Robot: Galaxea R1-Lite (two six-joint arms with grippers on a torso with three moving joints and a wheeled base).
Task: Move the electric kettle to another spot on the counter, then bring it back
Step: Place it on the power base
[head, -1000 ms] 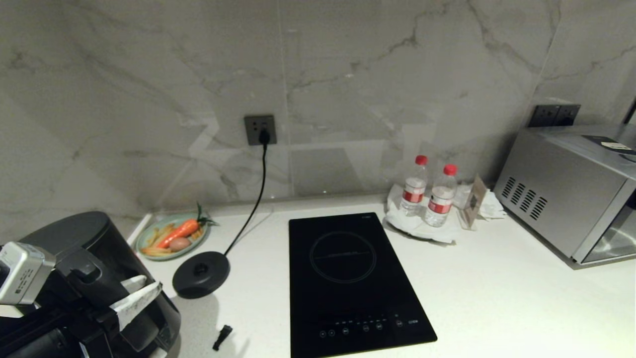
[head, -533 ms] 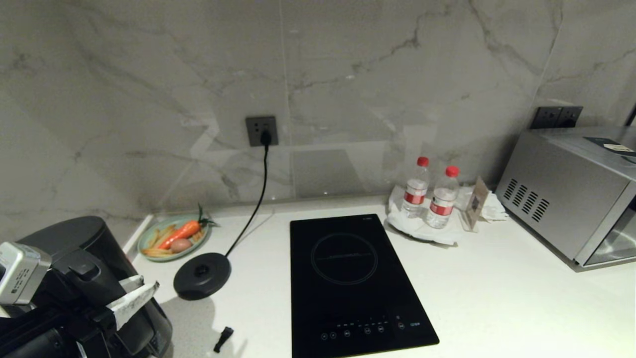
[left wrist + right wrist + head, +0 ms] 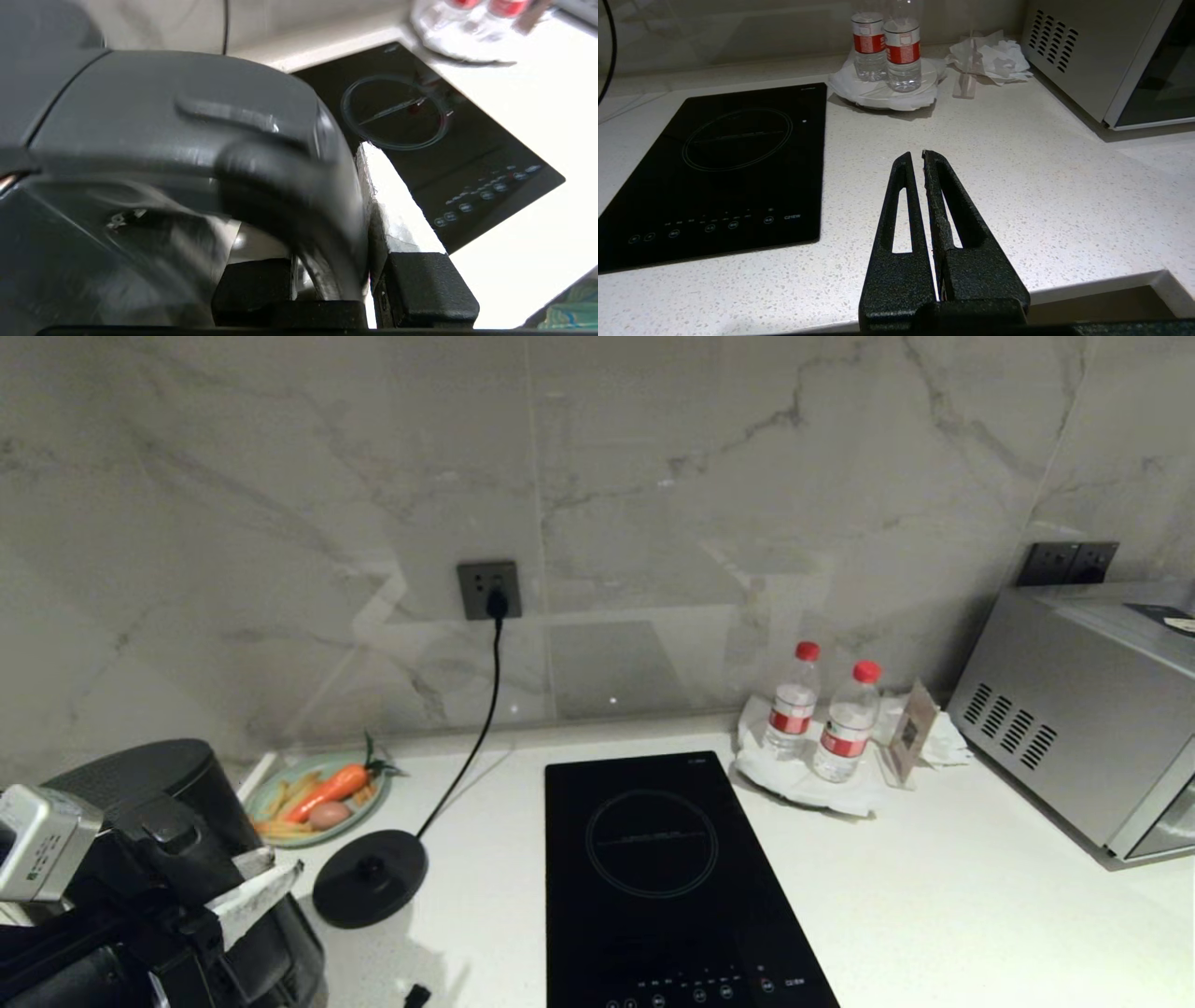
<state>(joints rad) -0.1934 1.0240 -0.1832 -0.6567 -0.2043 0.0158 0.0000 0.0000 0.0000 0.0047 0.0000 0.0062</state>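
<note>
Left gripper [image 3: 327, 261]: fingers clamped on the dark grey handle of the electric kettle [image 3: 159, 784], at the near left corner of the counter [image 3: 934, 896]. Kettle is off its round black base [image 3: 371, 878], which lies just beside it, cord running up to the wall socket [image 3: 488, 589]. Cooktop [image 3: 672, 877] lies to the right of the base. Right gripper [image 3: 922, 161]: fingers pressed together, empty, above bare counter right of the cooktop.

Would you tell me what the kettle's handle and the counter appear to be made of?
The electric kettle handle looks like matte dark grey moulded plastic, with soft dull highlights. The counter looks like polished white stone or composite, finely speckled throughout.
</note>
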